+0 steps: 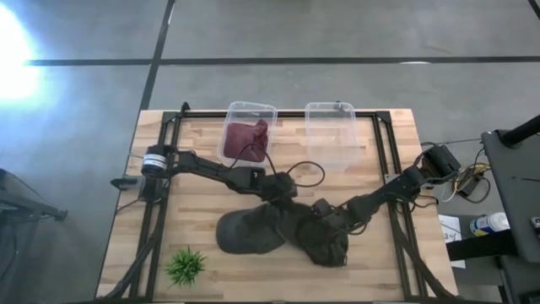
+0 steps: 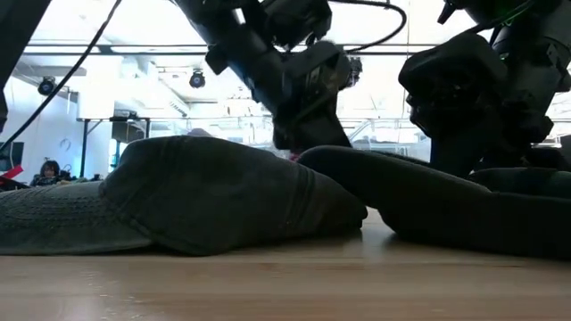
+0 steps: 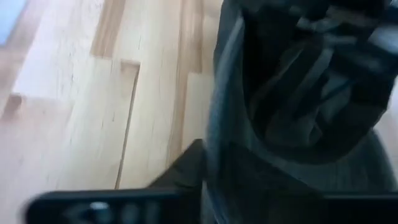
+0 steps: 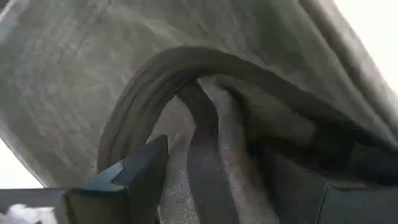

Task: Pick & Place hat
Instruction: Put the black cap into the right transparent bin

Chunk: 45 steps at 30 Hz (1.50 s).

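Two dark grey hats lie side by side on the table's near middle: one (image 1: 245, 232) (image 2: 196, 201) to the left, one (image 1: 327, 245) (image 2: 464, 209) to the right. My left gripper (image 1: 283, 201) (image 2: 308, 120) comes down where they meet, shut on dark cloth (image 3: 273, 93). My right gripper (image 1: 325, 218) (image 2: 464, 107) is on the right hat's far side, part open around its rim (image 4: 205, 124). A maroon hat (image 1: 246, 135) lies in the left clear bin (image 1: 232, 114). My left gripper holds a dark grey hat by an edge (image 3: 217, 143), slanting down from the far left. Only one finger (image 3: 186, 171) shows; cloth covers the other. Which of the two hats it has, I cannot tell. My right gripper has the right hat's folded rim with its inner band (image 4: 208, 143) between its two fingers, several layers bunched. One finger (image 4: 146, 168) is inside the opening. It comes from the table's right, slanting down. The hat's near part lies on the table.
A second clear bin (image 1: 331, 127) stands at the far edge, right of the first. A small green plant (image 1: 186, 266) stands at the near left. A black frame (image 1: 392, 181) runs along the table's sides. Cables (image 1: 308, 173) loop over the middle.
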Each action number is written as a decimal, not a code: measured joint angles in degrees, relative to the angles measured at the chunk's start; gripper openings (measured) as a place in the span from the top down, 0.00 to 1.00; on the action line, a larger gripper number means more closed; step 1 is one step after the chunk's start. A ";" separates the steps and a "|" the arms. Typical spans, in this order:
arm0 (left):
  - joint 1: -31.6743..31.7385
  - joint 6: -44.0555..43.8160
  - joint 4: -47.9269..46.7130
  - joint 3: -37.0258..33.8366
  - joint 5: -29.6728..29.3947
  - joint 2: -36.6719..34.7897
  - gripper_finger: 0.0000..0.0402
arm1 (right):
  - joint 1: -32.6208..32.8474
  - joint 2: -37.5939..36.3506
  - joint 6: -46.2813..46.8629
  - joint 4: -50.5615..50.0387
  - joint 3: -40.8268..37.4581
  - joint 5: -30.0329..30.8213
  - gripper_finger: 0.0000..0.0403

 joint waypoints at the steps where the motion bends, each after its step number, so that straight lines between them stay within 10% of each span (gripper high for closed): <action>1: -0.02 -0.07 -0.20 0.52 0.24 -0.07 0.94 | 0.00 -0.26 -0.43 -0.19 0.20 -0.07 0.39; 7: 0.00 1.70 -7.47 5.87 -1.78 -0.69 0.98 | 0.82 -5.98 -4.49 -5.87 3.99 0.04 0.39; 17: 0.26 9.66 -20.56 13.05 -15.85 -11.52 0.98 | 7.24 -21.72 -1.92 -46.45 20.48 14.98 0.39; 29: 0.65 16.21 -1.70 11.96 -38.29 -25.28 0.98 | 12.02 -26.27 0.63 -67.01 33.03 35.31 0.39; 36: 6.49 13.30 -7.31 17.79 -46.77 -16.44 0.98 | 12.04 -26.22 6.39 -74.29 32.92 32.84 0.39; 45: 11.21 8.37 -32.24 47.10 -39.45 3.42 0.97 | 12.82 -26.27 10.73 -77.50 31.66 25.86 0.39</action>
